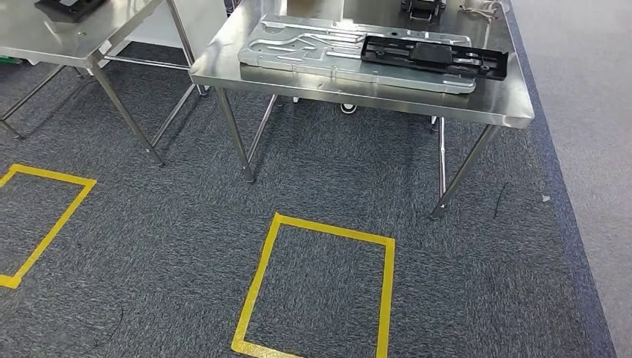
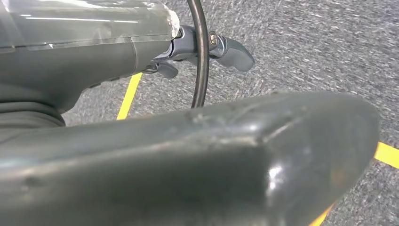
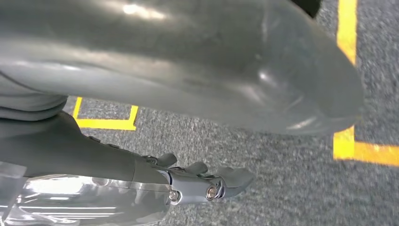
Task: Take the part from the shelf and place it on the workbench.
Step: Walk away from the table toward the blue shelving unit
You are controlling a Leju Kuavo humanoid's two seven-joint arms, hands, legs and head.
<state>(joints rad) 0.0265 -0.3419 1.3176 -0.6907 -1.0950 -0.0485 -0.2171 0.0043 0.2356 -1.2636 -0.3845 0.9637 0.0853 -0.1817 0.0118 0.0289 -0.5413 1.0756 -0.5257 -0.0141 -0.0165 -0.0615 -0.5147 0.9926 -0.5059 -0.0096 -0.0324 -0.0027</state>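
a dark grey carpet [image 1: 186,246] is seen across the floor in the head view, marked with a yellow tape square [image 1: 317,287] near the middle and part of a second tape square [image 1: 41,220] at the left. a stainless steel workbench [image 1: 514,104] stands beyond the middle square, and a second steel table [image 1: 82,41] is seen at the upper left with a dark object on it that cannot be made out. a large silver metal panel [image 1: 298,48] lies flat on the workbench, and the black part [image 1: 436,56] is laid on top of the panel toward its right end. in the left wrist view the left hand [image 2: 207,52] is held above the carpet, its fingers extended and apart, with nothing grasped. in the right wrist view the right hand [image 3: 202,181] is likewise seen over the carpet, fingers loosely extended and nothing held.
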